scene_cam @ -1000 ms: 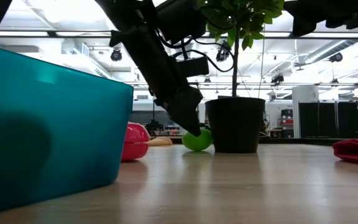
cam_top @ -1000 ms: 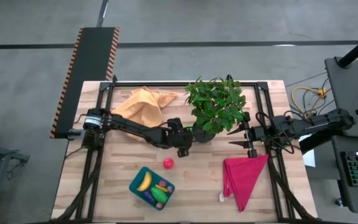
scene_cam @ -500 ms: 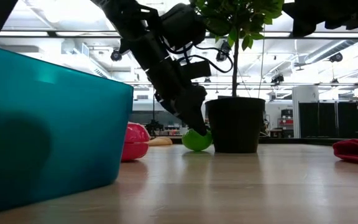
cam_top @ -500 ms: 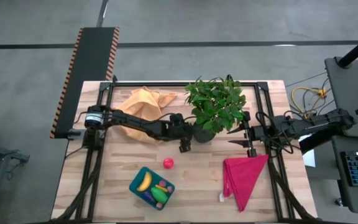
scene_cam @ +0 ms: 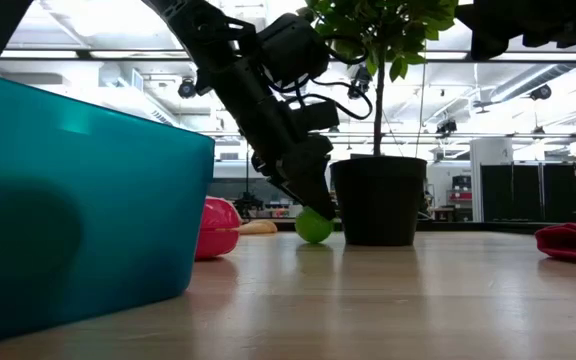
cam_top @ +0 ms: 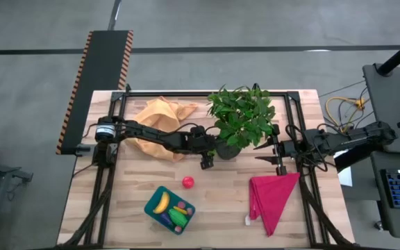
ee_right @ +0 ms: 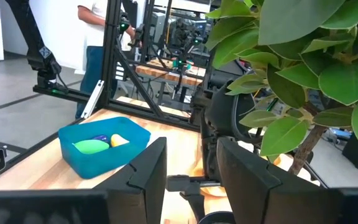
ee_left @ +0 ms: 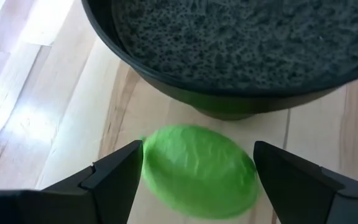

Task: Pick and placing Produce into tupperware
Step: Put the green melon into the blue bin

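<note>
A small green toy fruit (ee_left: 197, 171) lies on the table against the foot of the black plant pot (ee_left: 241, 50). My left gripper (ee_left: 194, 186) is open and reaches down over it, one finger on each side; the low view shows its tips just above the fruit (scene_cam: 313, 227). A red-pink fruit (cam_top: 187, 182) rests on the table between the pot and the teal tub (cam_top: 169, 209). The tub holds a banana and several other toy pieces. My right gripper (ee_right: 191, 180) is open and waits at the right of the plant (cam_top: 240, 118). My left gripper's fingers (ee_left: 120, 174) stand close at both sides of the green fruit, slanting down from above. Whether they touch it, I cannot tell. The fruit lies on the table.
The leafy potted plant stands mid-table, just to the right of the green fruit. An orange-yellow cloth (cam_top: 160, 114) lies at the far left and a magenta cloth (cam_top: 271, 198) at the near right. Bare wood lies between the tub and the magenta cloth.
My left gripper has moved a little toward the far edge and the plant pot, and now stands over the green fruit. It has stayed open. My right arm has kept still.
</note>
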